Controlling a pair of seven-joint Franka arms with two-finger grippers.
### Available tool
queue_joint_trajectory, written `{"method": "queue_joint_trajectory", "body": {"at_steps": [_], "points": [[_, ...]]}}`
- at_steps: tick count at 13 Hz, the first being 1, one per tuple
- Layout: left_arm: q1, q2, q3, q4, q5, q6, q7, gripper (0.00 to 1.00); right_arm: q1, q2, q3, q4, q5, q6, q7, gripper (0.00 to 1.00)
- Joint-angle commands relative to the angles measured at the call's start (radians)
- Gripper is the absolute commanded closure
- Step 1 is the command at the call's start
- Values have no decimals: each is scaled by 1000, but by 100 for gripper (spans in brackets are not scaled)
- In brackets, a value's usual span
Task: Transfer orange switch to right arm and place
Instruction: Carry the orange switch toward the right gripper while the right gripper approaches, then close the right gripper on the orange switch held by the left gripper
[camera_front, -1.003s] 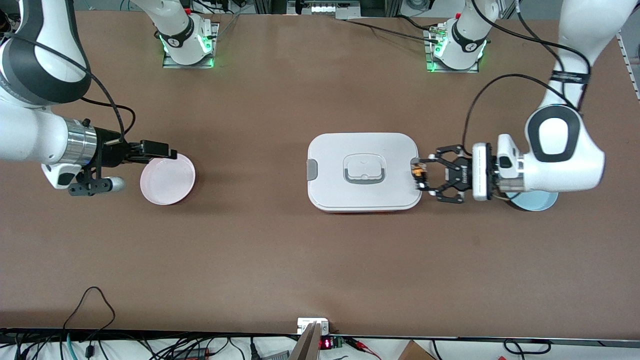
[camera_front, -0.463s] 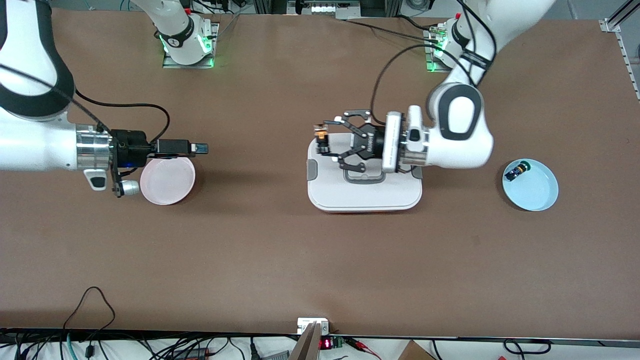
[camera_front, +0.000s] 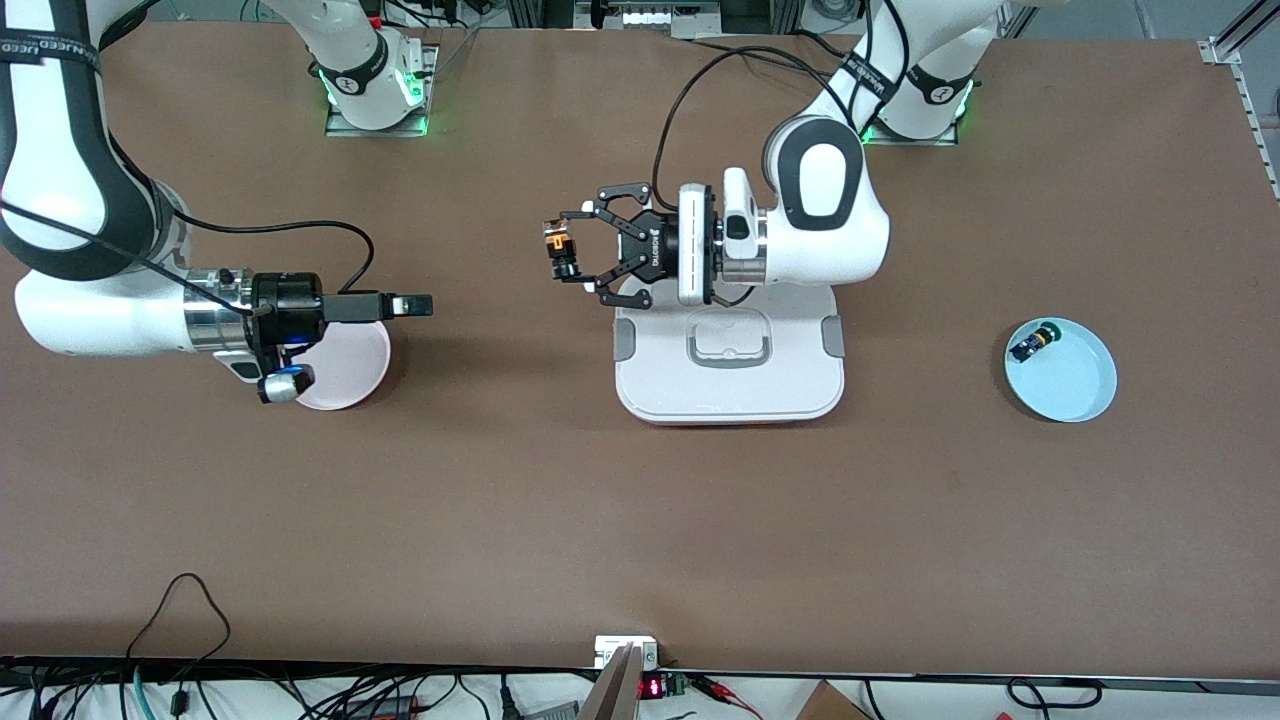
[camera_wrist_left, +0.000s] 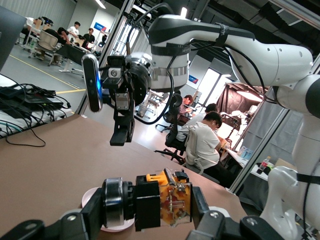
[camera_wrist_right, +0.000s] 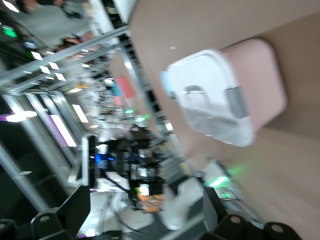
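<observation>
Over the bare brown table (camera_front: 520, 480), just off the white lidded rectangular container (camera_front: 728, 365) toward the right arm's end, the left gripper (camera_front: 562, 255) is held level, fingers pinched on the tiny black push-button orange switch (camera_front: 556, 246) with brass terminals (camera_wrist_left: 172, 202). Over the rim of the round pink plate (camera_front: 345, 372), the right arm's slim black gripper (camera_front: 418, 305) is pointed at the switch; its fingers are open. On the round light-blue plate (camera_front: 1075, 385), a small blue-and-black part (camera_front: 1030, 344) is seen.

Two white arms (camera_front: 830, 215) — black joints, black cables.
</observation>
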Motion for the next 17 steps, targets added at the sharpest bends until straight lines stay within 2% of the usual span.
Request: {"method": "queue_joint_trajectory", "body": {"at_steps": [1,7,11,17], "points": [[-55,25,11,71,-68,74,23,100,1,-8,4,-83,114,-5,-4,0],[-114,85,11,167,-125,134,21,100,10,-1,15,-118,130,-65,172,0],[-114,88,11,171,-123,143,24,100,6,-12,16,-140,151,-151,214,0],[-114,87,11,169,-123,143,24,100,29,-31,21,-129,188,-121,214,0]]}}
